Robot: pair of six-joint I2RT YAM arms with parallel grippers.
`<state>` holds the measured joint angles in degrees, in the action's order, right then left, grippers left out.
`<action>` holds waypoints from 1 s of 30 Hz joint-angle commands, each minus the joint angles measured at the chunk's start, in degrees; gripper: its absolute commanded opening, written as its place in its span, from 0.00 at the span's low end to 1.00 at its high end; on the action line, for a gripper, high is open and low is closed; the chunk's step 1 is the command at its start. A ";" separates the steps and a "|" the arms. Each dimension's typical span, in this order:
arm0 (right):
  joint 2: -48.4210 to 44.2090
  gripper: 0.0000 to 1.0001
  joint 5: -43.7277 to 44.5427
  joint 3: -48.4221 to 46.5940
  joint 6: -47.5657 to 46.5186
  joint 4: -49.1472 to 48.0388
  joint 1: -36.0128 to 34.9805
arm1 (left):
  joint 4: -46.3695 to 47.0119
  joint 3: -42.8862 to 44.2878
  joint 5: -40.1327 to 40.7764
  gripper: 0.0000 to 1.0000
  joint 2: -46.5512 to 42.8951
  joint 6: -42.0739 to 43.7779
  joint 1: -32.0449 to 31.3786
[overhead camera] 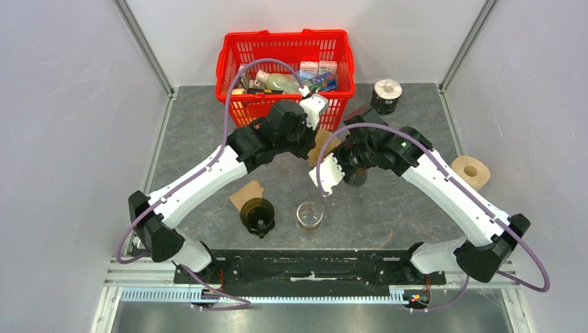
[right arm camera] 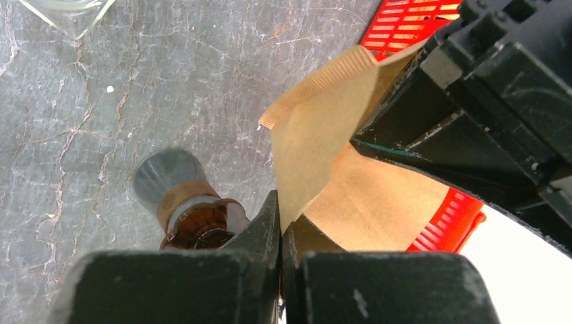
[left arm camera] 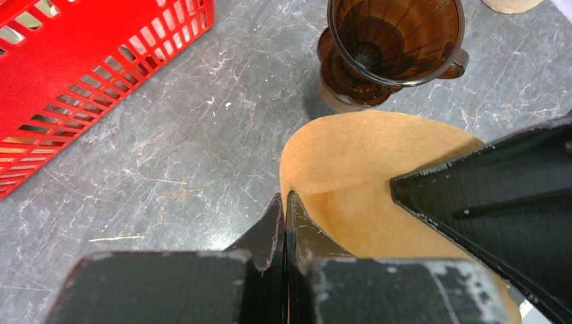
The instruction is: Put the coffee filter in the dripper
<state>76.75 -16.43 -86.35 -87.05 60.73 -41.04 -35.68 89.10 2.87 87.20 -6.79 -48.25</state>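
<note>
Left tool (left arm camera: pixel 286 206) jaws together, clamped on one edge of the brown paper coffee filter (left arm camera: pixel 351 169). Right tool (right arm camera: pixel 279 219) jaws also together, pinching another edge of the same filter, so both arms hold it between them, mid-counter in front of the red basket (overhead camera: pixel 284 66). Filter looks lifted off the counter (left arm camera: pixel 189 155) and partly spread, its crimped seam flaring up in the right wrist view; cannot tell if any corner touches the surface. The dripper (left arm camera: pixel 394 40), amber, upright, mouth empty, stands just beyond the filter in the left wrist view, near but apart. Further out toward the arm bases are a glass (overhead camera: pixel 310 215), a second dark cup-like vessel (overhead camera: pixel 258 215) and a spare filter (overhead camera: pixel 247 194) beside it, none touched. Step in hand, as judged: two-handed hold to open the filter, placement not yet done. Next move likely calls for easing the edges apart so the cone opens, one tool letting go, and the other carrying it over the dripper mouth, point down, and lowering it until seated. Thin paper may crease or tear if both pull hard.
</note>
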 commanded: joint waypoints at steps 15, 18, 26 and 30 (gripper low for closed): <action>-11.70 0.97 -5.33 9.55 18.41 -24.83 -0.14 | 6.05 -3.05 14.46 0.02 -4.01 1.56 0.44; -14.00 0.97 -2.53 12.82 27.08 -34.03 -0.17 | 6.76 -3.14 17.45 0.02 -3.68 0.46 0.44; -16.72 0.97 35.76 21.11 87.62 -61.22 -0.03 | 9.98 -4.65 21.64 0.02 -4.35 -4.90 0.44; -15.20 0.97 45.13 20.07 108.34 -52.67 -0.05 | 11.94 -6.22 21.65 0.02 -5.27 -7.74 0.46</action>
<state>61.06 11.84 -65.28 -10.17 10.63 -41.08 -28.38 84.33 22.46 84.62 -9.61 -47.92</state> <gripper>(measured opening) 0.972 0.029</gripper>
